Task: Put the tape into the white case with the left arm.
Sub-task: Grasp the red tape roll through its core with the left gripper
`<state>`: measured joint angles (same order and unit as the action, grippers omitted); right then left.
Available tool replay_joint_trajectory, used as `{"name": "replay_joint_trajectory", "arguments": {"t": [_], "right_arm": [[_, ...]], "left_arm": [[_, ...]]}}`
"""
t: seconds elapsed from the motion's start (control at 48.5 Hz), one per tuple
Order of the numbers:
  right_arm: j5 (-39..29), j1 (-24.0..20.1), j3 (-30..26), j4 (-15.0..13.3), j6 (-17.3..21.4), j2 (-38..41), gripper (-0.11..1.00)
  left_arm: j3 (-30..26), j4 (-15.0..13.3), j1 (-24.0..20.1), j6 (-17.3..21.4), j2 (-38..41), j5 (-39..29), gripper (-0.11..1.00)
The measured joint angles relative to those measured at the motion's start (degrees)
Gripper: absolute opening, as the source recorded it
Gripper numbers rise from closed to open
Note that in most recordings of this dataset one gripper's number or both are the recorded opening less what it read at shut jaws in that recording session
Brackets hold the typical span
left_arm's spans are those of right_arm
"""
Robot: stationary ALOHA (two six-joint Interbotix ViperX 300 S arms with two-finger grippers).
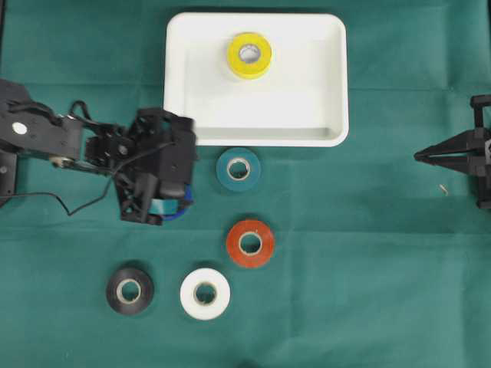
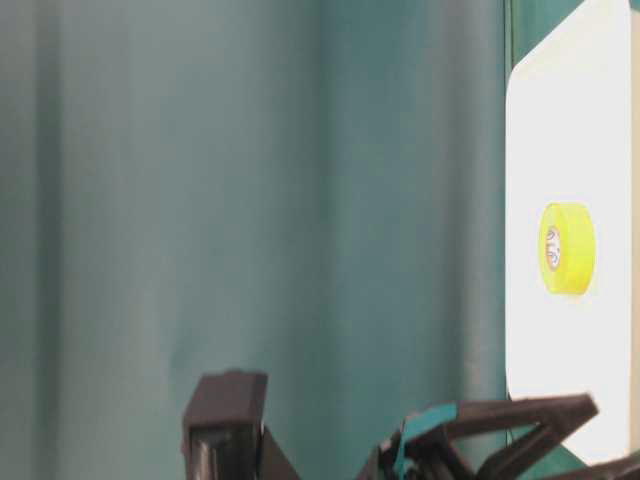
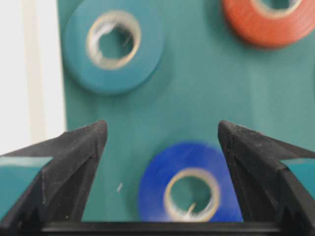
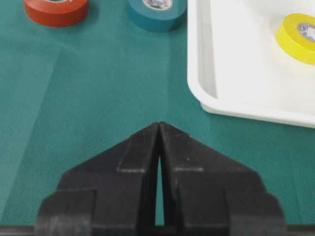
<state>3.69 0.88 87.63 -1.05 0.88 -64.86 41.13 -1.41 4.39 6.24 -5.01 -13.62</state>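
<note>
Nearest the front edge of the green-covered table (image 1: pixel 368 291) lie a black tape roll (image 1: pixel 130 290) and, just beside it, a white tape roll (image 1: pixel 205 294), both flat on the cloth. A little further back sits an orange tape roll (image 1: pixel 250 243), and beyond that a teal tape roll (image 1: pixel 238 169), which lies close to the near rim of the white case (image 1: pixel 322 115) without touching it. To the left of these two, the left arm (image 1: pixel 54 138) reaches in from the table's side, and its left hand (image 3: pixel 162 142) hangs over a blue tape roll (image 3: pixel 189 189); the wrist view shows the two prongs spread wide with the blue roll lying on the cloth between them, touched by neither, so the hand is open and holds nothing. From overhead only a sliver of blue shows under the hand. At the far right edge the right hand (image 4: pixel 159 129) rests with its prongs pressed together at the tips, closed on nothing. Furthest back, a yellow tape roll (image 1: pixel 248 55) lies flat inside the white case, towards its far rim.
</note>
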Motion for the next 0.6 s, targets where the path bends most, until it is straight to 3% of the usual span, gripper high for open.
{"name": "replay_joint_trajectory", "arguments": {"t": [0.227, 0.598], "right_arm": [[0.0, 0.0, 0.0, 0.0, 0.0, 0.0, -0.09], [0.1, 0.0, 0.0, 0.0, 0.0, 0.0, -0.09]], "left_arm": [[-5.2, 0.0, 3.6, 0.2, 4.4, 0.1, 0.91], [-13.4, 0.1, 5.2, 0.1, 14.2, 0.0, 0.91]]}}
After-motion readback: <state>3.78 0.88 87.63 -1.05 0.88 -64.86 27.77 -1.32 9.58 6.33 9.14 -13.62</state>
